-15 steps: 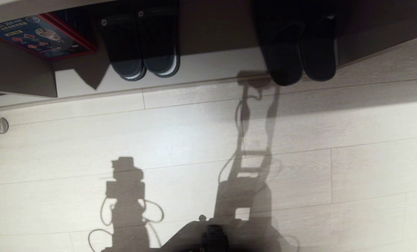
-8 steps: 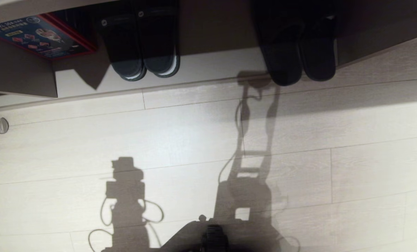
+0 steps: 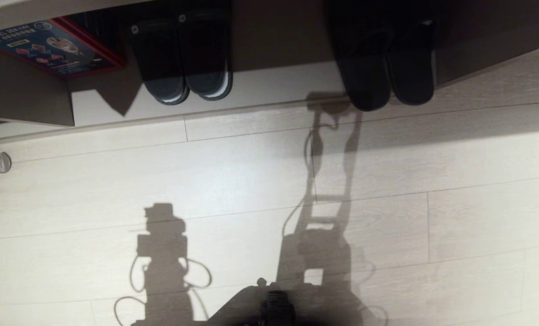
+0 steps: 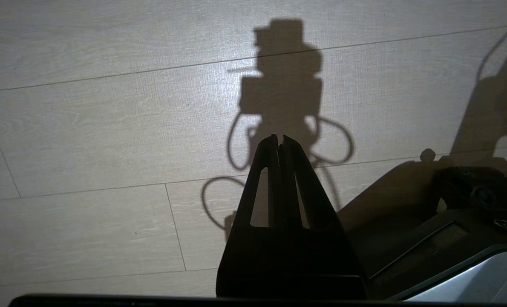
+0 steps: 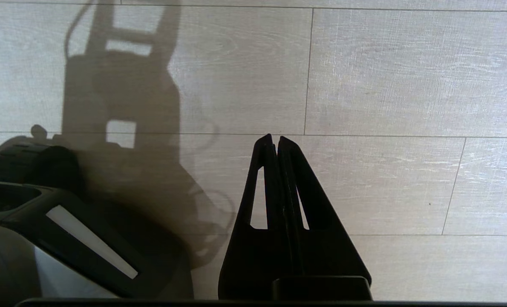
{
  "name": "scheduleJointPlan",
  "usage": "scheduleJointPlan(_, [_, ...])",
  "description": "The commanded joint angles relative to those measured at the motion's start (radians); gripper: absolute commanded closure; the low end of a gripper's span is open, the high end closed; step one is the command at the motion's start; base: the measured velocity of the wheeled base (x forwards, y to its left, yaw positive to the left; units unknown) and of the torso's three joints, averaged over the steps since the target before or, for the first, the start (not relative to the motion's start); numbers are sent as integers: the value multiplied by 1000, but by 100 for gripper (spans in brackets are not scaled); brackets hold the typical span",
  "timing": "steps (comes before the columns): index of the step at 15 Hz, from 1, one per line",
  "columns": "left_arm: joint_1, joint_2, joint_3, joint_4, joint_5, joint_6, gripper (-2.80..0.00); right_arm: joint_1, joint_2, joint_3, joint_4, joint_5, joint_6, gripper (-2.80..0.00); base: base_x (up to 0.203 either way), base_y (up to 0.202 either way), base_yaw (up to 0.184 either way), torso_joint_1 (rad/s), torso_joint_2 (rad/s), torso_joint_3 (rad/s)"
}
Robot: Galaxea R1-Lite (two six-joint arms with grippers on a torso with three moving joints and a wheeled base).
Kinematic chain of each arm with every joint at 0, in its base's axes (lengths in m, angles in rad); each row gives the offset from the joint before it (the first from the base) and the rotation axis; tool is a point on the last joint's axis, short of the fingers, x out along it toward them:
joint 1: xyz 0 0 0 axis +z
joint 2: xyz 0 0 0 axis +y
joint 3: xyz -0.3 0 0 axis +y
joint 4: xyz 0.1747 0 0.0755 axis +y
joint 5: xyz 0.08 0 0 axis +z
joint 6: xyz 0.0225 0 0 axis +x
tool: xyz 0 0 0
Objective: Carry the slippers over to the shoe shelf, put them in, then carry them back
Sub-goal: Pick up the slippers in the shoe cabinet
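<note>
The slippers (image 3: 382, 68), a plain dark grey pair, lie side by side in the right part of the shoe shelf (image 3: 274, 86), on its pale base board. Their near ends reach the board's front edge. No arm is in the head view; only arm shadows fall on the floor. In the left wrist view my left gripper (image 4: 278, 137) hangs shut and empty over the pale floor planks. My right gripper (image 5: 275, 137) is likewise shut and empty over the floor, well short of the shelf.
A black pair with white-edged soles (image 3: 183, 59) sits in the shelf further left, beside a red-edged printed box (image 3: 52, 45). A round metal door stop (image 3: 1, 162) is fixed to the floor at left. My base (image 3: 274, 308) shows at the near edge.
The lower part of my right arm's shadow on the floor has shifted slightly. The slippers, the shelf and the left arm's shadow stay as they were.
</note>
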Motion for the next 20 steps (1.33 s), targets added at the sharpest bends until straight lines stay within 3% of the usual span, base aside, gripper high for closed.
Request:
scheduleJointPlan(1, [0,0,2,0,1,-3,0,0,5,2,0,-1,-1,0,0,0,0,0,0,0])
scheduleJointPlan(6, [0,-2,2,0,1,-4,0,1,8,-14,-1,4,0,0,0,0,0,0,0,0])
scheduleJointPlan(9, [0,0,2,0,1,-4,0,5,108,-184,7,23,5,0,0,0,0,0,0,0])
scheduleJointPlan(14, [0,0,2,0,1,-4,0,24,664,-429,-221,43,-7,0,0,0,0,0,0,0])
scheduleJointPlan(17, [0,0,2,0,1,-4,0,33,993,-523,-497,85,-51,0,0,0,0,0,0,0])
scheduleJointPlan(18, [0,0,2,0,1,-4,0,40,1108,-548,-597,94,-68,-280,0,0,0,0,0,0])
scheduleJointPlan(20, [0,0,2,0,1,-4,0,65,1288,-594,-797,106,-100,-280,0,0,0,0,0,0])
